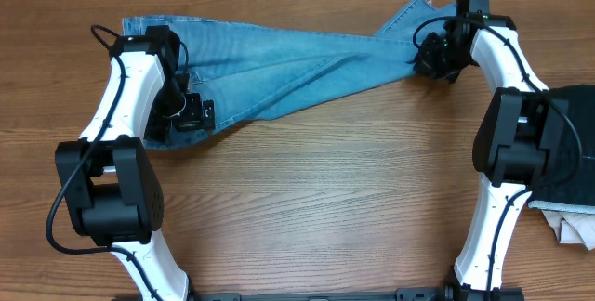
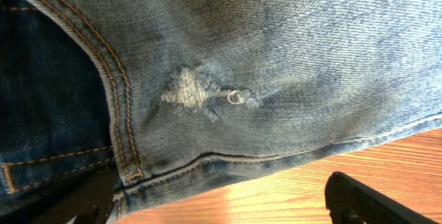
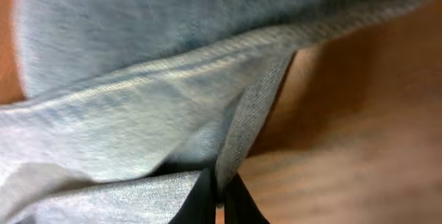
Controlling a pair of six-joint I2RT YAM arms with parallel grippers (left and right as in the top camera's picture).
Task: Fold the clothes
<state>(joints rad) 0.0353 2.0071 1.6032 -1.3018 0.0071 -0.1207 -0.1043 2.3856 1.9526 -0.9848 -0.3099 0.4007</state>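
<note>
Early in the fold by the look of it: grab-and-straighten, no fold laid yet. Seeing the jeans [image 1: 279, 59] stretched across the far side of the bench [image 1: 325, 208], waist end left, legs running right and crossing near the frayed hem at top right. Pinching a leg edge with the right gripper [image 3: 215, 198], jaws all but closed on a doubled seam. Hovering the left gripper [image 1: 191, 112] wide open at the near edge of the waist end, by the pocket stitching, holding nothing. Next, probably: close left on that edge, then pull both ends apart to flatten and uncross the legs before folding. Faded light-blue denim, orange stitching, small worn patch [image 2: 197, 92] with pale threads, creased mid-leg.
</note>
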